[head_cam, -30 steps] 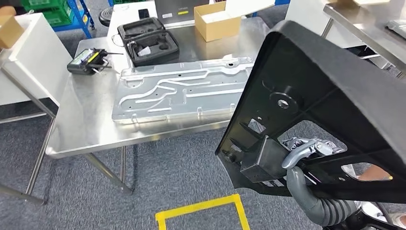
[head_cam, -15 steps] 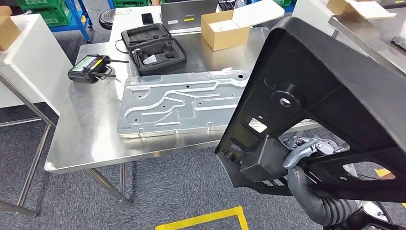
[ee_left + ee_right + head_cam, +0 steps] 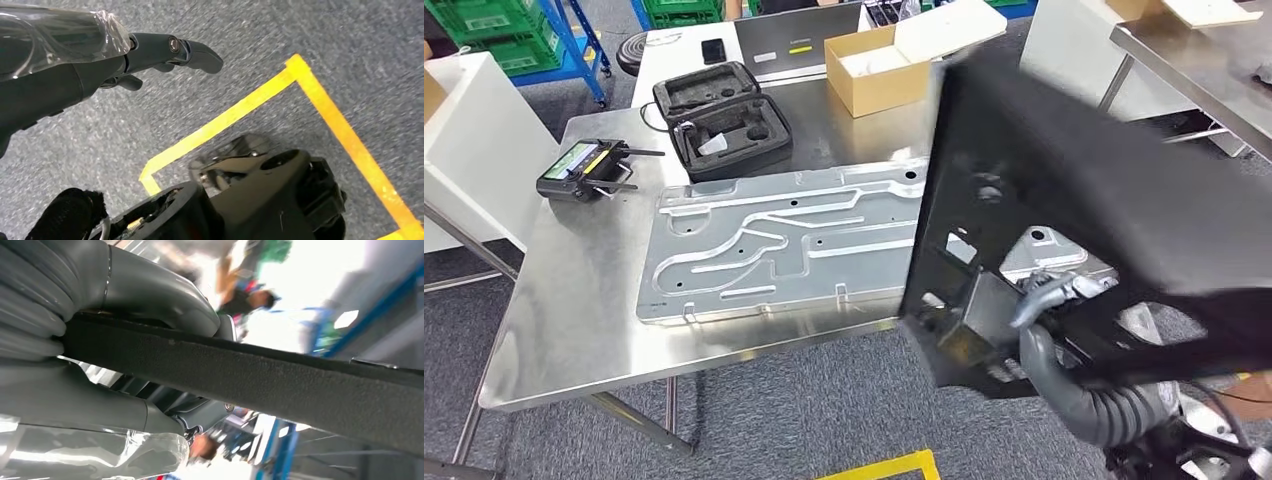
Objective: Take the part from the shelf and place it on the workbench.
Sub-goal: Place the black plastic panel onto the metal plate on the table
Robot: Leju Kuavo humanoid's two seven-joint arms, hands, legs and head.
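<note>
Your right robot hand (image 3: 1049, 300) grips the large black part (image 3: 1074, 190) by its lower edge, holding it tilted in the air over the near right corner of the steel worktop (image 3: 574, 300), above a stamped metal panel (image 3: 774, 245). Your left robot hand (image 3: 150, 55) hangs open above grey carpet (image 3: 280, 35).

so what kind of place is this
Most likely a factory workshop or assembly test area. A stainless steel workbench carries a stamped sheet-metal panel, green crates sit on blue racking, and yellow floor tape marks a standing spot on grey carpet.
</note>
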